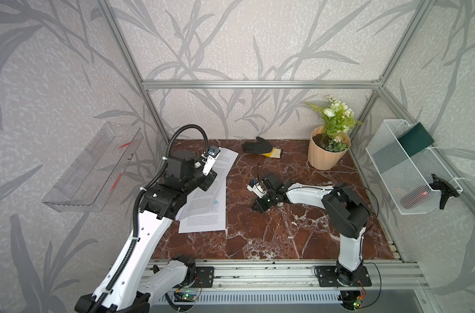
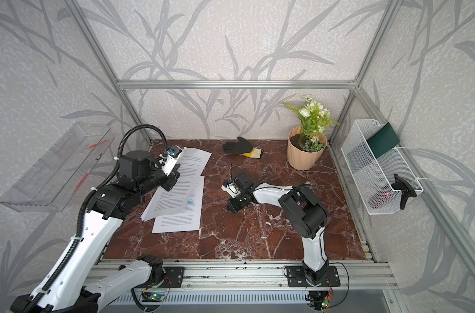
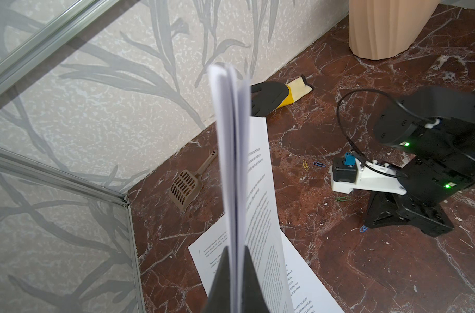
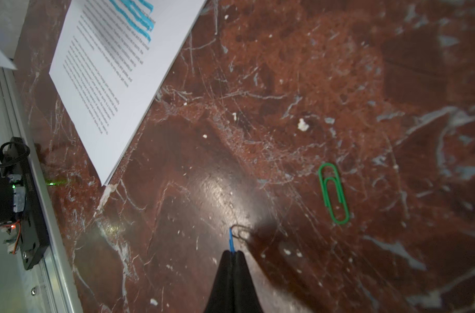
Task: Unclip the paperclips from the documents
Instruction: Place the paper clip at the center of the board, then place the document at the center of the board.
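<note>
Your right hand (image 4: pixel 233 252) pinches a blue paperclip (image 4: pixel 231 239) that juts straight ahead of its tips, just above the bench (image 4: pixel 285 81). Well apart, your left hand (image 3: pixel 235 248) clamps the raised document stack (image 3: pixel 231 162).

Four paperclips (image 3: pixel 342 199), two documents (image 1: pixel 203 222), one glove (image 1: pixel 258 146), one pot (image 1: pixel 325 157), one scoop (image 3: pixel 186 187).

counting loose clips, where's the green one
In the right wrist view, the green paperclip lies loose on the marble table, just beside the right gripper.
</note>
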Tool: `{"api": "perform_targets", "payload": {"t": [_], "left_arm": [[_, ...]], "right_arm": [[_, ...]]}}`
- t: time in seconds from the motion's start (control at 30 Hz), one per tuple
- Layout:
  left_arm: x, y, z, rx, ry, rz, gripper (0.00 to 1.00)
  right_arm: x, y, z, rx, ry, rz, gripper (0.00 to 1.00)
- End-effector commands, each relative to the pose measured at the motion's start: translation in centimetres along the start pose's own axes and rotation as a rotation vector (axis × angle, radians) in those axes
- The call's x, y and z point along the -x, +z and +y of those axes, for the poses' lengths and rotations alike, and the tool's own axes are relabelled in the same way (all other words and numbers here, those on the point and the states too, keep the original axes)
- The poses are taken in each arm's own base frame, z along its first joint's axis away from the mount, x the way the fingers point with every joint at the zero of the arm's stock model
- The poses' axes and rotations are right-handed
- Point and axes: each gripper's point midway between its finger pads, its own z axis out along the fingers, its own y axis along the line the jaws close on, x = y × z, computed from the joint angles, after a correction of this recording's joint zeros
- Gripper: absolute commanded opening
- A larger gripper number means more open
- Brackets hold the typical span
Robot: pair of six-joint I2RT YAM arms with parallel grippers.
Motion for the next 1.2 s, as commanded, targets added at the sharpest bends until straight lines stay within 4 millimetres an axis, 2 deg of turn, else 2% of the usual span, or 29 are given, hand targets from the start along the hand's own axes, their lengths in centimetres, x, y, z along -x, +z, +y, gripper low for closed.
{"api": "perform_targets", "payload": {"t": [0.0,0.03,0.13,0.2,0.23,0.33,0.47,0.57,0.67,0.73,0.83,0.93,1.03,1.17], "left_arm": [[1.7,-1.3,0.8,0.02,0.011,-0.053,0.0],[1.7,-1.4,0.6,0.009,0.015,-0.053,0.0],[1.9,-1.3,0.2,-0.019,0.016,-0.048,0.0],[1.9,-1.3,-0.4,-0.051,0.021,-0.047,0.0],[1.8,-1.4,-0.8,-0.071,0.033,-0.049,0.0],[1.0,-1.6,-2.0,-0.127,0.072,-0.029,0.0],[0.5,-1.6,-2.8,-0.167,0.08,-0.014,0.0],[0.8,-1.4,-3.1,-0.19,0.055,-0.015,0.0],[1.8,-0.7,-4.3,-0.248,0.026,-0.034,0.0],[2.5,0.1,-5.9,-0.293,0.025,-0.047,0.0],[3.2,1.5,-9.6,-0.373,0.034,-0.055,0.0],[4.2,2.9,-13.5,-0.446,-0.002,-0.084,0.0],[6.8,3.3,-16.6,-0.504,-0.046,-0.124,0.0],[11.4,3.4,-20.6,-0.63,-0.119,-0.191,0.0]], "right_arm": [[1.5,0.6,-0.2,-0.033,-0.005,-0.031,0.06],[1.5,0.6,-0.3,-0.035,-0.001,-0.027,0.14],[1.6,0.1,-0.1,-0.038,-0.008,-0.03,0.49],[1.8,-0.9,0.3,-0.041,-0.017,-0.047,0.61],[1.9,-1.5,0.4,-0.043,-0.02,-0.057,0.63],[2.4,-4.1,1.0,-0.041,-0.012,-0.104,0.66],[3.5,-8.9,1.4,-0.044,0.026,-0.201,0.66],[4.3,-12.8,1.5,-0.056,0.046,-0.267,0.67],[5.1,-16.6,1.3,-0.095,0.06,-0.341,0.66],[5.7,-19.1,1.0,-0.138,0.071,-0.396,0.66],[6.9,-22.8,0.7,-0.186,0.083,-0.501,0.66],[8.4,-26.5,1.3,-0.223,0.056,-0.601,0.66],[9.3,-30.3,1.8,-0.271,0.038,-0.677,0.66],[9.2,-34.6,1.8,-0.34,0.045,-0.761,0.67]]}}
